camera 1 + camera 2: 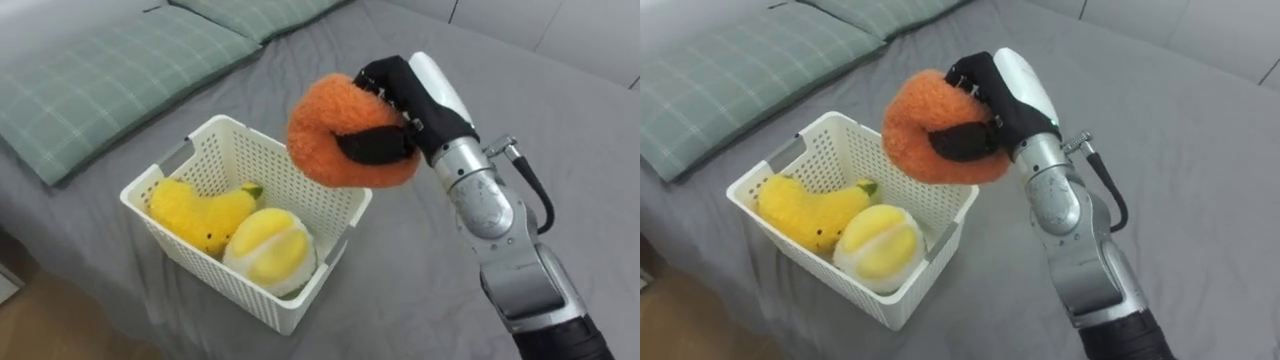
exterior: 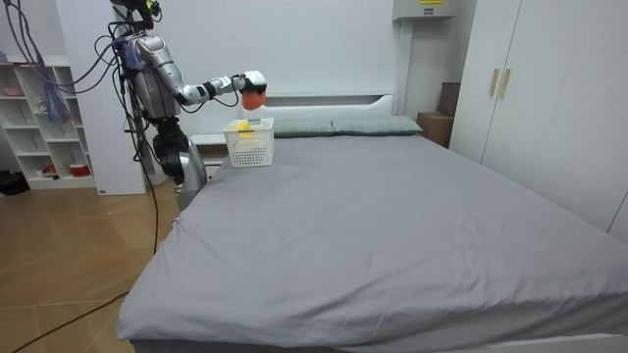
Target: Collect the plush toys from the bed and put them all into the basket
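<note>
My right hand [image 1: 415, 100] [image 1: 1002, 95] is shut on a fuzzy orange plush toy [image 1: 340, 135] [image 1: 930, 135] and holds it in the air over the far right corner of a white slotted basket [image 1: 290, 305] [image 1: 890, 305]. The basket rests on the grey bed and holds a yellow banana-shaped plush [image 1: 200, 215] [image 1: 810, 212] and a round yellow-and-white plush [image 1: 268, 250] [image 1: 876, 248]. In the room view the robot stands at the bed's head corner by the basket [image 2: 248, 143], its right hand [image 2: 251, 81] stretched out with the orange toy [image 2: 253, 98] above the basket.
Pale green checked pillows [image 1: 110, 70] [image 1: 720, 70] lie behind the basket at the head of the bed [image 2: 392, 216]. A white wardrobe [image 2: 549, 88] stands at the room view's right. Shelves [image 2: 39, 118] stand behind the robot. The basket sits near the bed's edge over wooden floor [image 1: 60, 320].
</note>
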Motion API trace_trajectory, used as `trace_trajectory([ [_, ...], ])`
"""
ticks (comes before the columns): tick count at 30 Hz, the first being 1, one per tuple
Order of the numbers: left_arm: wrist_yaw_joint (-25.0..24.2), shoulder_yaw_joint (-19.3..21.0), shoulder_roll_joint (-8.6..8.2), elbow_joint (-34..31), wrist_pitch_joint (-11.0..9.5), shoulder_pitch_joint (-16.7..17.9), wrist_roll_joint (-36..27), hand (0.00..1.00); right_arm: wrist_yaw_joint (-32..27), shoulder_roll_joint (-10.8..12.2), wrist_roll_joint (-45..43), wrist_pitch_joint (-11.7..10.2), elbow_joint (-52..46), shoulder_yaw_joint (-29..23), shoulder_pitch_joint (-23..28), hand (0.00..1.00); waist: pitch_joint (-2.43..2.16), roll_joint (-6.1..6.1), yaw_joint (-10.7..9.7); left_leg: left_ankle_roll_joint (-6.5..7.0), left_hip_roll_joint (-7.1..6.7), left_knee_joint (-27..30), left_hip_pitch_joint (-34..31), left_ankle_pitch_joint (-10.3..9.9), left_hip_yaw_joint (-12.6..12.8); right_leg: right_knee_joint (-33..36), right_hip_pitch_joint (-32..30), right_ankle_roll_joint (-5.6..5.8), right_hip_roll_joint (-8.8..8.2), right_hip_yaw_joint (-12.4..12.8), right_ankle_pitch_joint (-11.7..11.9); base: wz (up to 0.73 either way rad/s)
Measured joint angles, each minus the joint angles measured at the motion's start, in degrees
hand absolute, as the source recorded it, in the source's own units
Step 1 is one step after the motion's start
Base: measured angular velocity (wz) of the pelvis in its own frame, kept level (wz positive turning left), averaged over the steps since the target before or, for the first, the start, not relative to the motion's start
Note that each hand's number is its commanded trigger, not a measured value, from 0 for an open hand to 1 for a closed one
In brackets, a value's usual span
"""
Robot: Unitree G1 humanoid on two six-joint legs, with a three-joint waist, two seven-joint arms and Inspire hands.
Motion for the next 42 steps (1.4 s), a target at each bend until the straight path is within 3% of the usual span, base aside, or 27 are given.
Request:
trace_trajectory([
  [2,0.0,0.0,0.01,-0.6,0.4,-0.2,0.1,0.00,0.0,0.0,0.0,0.3,0.0,0.3,0.0,0.00,0.25,-0.34,0.4,-0.05,-0.10,0.0,-0.1,0.1,-0.4,-0.1,0.0,0.01,-0.01,-0.4,0.0,0.14],
  [10,-0.1,0.1,-0.07,-3.3,1.6,-0.6,0.7,0.00,0.5,0.0,0.0,2.4,5.0,1.9,-0.2,0.00,0.37,-0.91,2.6,0.00,-0.95,0.0,-0.6,1.0,-2.6,0.0,0.2,0.15,-0.39,-0.8,-0.1,0.14],
  [15,-0.1,0.1,-0.17,-3.9,2.0,-0.5,1.9,0.00,0.6,0.0,0.0,2.4,6.1,1.9,-0.2,0.00,0.32,-1.07,3.4,-0.13,-1.24,0.0,-0.8,1.3,-3.6,-0.1,0.4,0.22,-0.40,-1.1,-0.1,0.12],
  [21,-0.2,0.0,-0.24,-3.9,2.9,-0.2,1.8,0.00,2.1,0.0,0.0,2.4,7.3,1.9,-0.2,0.00,0.36,-1.56,3.3,-0.40,-1.80,0.1,-1.0,1.7,-5.1,-0.1,0.7,0.50,-0.54,-1.5,-0.3,0.13],
  [30,-0.2,0.0,-0.34,-3.9,3.3,-0.6,1.7,0.00,4.3,0.0,0.0,2.5,8.9,1.9,-0.2,0.00,0.24,-1.90,3.3,-0.40,-1.80,0.6,-0.8,1.6,-4.7,0.0,0.7,0.53,-0.48,-0.8,-0.4,-0.01],
  [42,-0.5,-0.1,-0.27,-3.7,3.3,-1.3,1.8,0.00,4.3,0.0,0.0,2.5,9.4,1.8,-0.2,0.00,0.45,-2.05,2.8,-0.09,-1.75,0.4,-0.8,1.7,-4.6,0.1,0.7,0.52,-0.47,-0.4,-0.3,0.00],
])
